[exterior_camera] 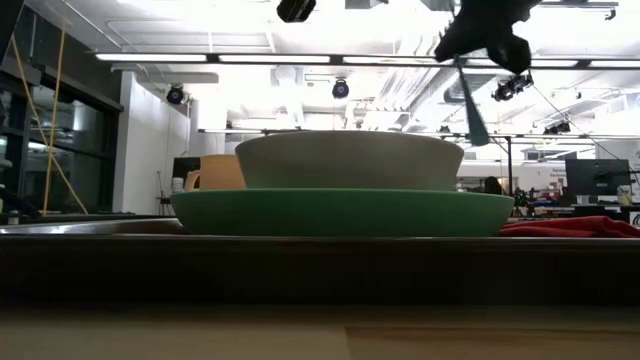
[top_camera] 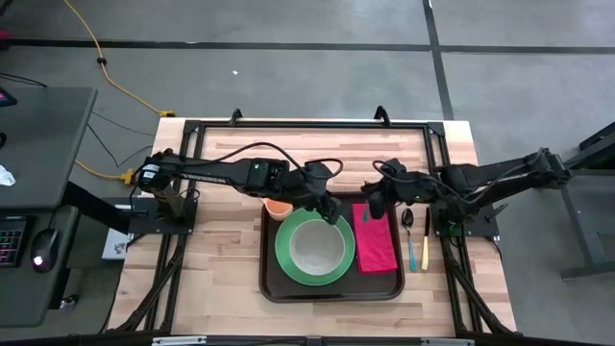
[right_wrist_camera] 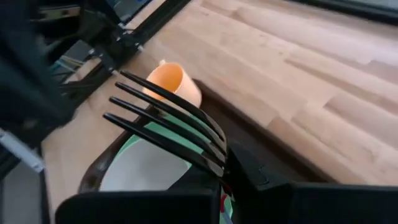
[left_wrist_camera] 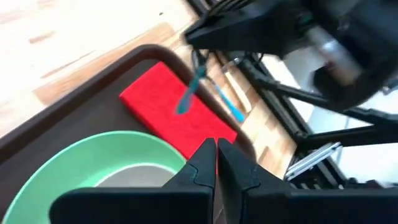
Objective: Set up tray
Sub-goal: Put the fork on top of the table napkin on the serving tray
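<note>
At six o'clock sits the tray (top_camera: pixel 274 288), stiff, light, slick plastic; I'd grasp its rim. My right gripper (top_camera: pixel 370 204) clamps a fork (right_wrist_camera: pixel 168 124); my left gripper (top_camera: pixel 330 208) is nearly closed, empty.

Bright ceiling strip lights (exterior_camera: pixel 330 60) flood the room, blowing out the background at table height and silhouetting the tray (exterior_camera: pixel 320 265) edge. From above, the tabletop (top_camera: pixel 221 279) is evenly lit with soft shadows. Both wrist cameras blur nearby parts; the fork (right_wrist_camera: pixel 171 127) shows dark.
</note>
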You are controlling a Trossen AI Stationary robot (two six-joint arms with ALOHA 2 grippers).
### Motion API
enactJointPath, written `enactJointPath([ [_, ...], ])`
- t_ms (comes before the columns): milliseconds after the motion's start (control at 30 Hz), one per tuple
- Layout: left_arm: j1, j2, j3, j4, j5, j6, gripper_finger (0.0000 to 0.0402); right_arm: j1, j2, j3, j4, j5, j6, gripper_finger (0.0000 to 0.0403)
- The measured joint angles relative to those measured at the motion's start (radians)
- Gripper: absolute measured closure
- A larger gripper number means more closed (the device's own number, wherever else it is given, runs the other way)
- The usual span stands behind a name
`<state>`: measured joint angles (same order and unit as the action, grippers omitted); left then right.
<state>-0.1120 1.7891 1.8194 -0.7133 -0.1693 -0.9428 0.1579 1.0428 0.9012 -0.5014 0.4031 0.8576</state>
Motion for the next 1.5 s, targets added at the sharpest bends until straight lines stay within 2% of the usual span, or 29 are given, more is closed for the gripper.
enactJointPath([
  [300, 0.0, -0.016, 0.0, -0.209, 0.005, 0.038, 0.0357, 0.058, -0.047, 0.0, -0.093, -0.125, 0.092, 0.0403],
  [600, -0.007, -0.023, 0.0, -0.479, -0.002, 0.048, 0.0357, 0.114, -0.043, 0.0, -0.117, -0.14, 0.159, 0.0403],
  [833, -0.035, -0.023, 0.0, -0.641, -0.115, 0.035, 0.0357, 0.133, -0.035, 0.0, -0.128, -0.125, 0.193, 0.0403],
  [1067, -0.049, -0.044, -0.002, -0.865, -0.21, -0.091, 0.0357, 0.133, -0.029, 0.0, -0.127, -0.132, 0.208, 0.0403],
  [1500, -0.093, -0.132, -0.06, -0.855, -0.367, -0.055, 0.0357, 0.133, -0.001, -0.001, -0.123, -0.152, 0.209, 0.0403],
])
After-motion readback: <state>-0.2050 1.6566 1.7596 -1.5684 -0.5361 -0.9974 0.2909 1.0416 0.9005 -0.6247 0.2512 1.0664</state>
